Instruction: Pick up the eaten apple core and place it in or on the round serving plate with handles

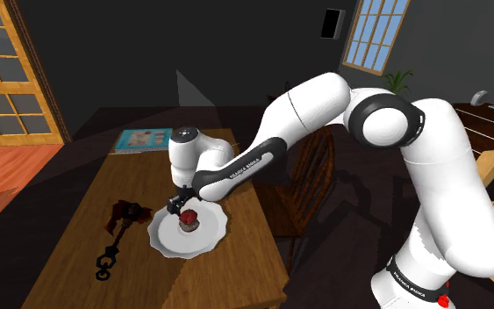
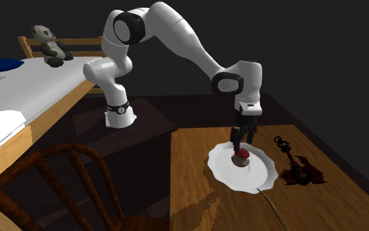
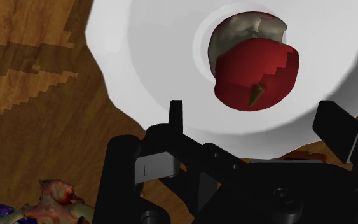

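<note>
The eaten apple core [image 1: 189, 219] [image 2: 240, 157] [image 3: 254, 67], red with a pale bitten side, stands in the middle of the round white plate [image 1: 166, 239] [image 2: 258, 174] [image 3: 145, 57] on the wooden table. My black gripper [image 1: 180, 204] [image 2: 238, 139] [image 3: 257, 121] hangs just above the core and is open. In the wrist view its fingers [image 3: 175, 116] stand wide apart on either side of the core, and neither touches it.
A dark red object with a black chain [image 1: 120, 224] [image 2: 297, 169] lies on the table [image 1: 69, 263] beside the plate. A book [image 1: 141, 139] rests at the far end. A wooden chair [image 1: 311, 176] [image 2: 52, 184] stands by the table, near a bed with a teddy [image 2: 48, 42].
</note>
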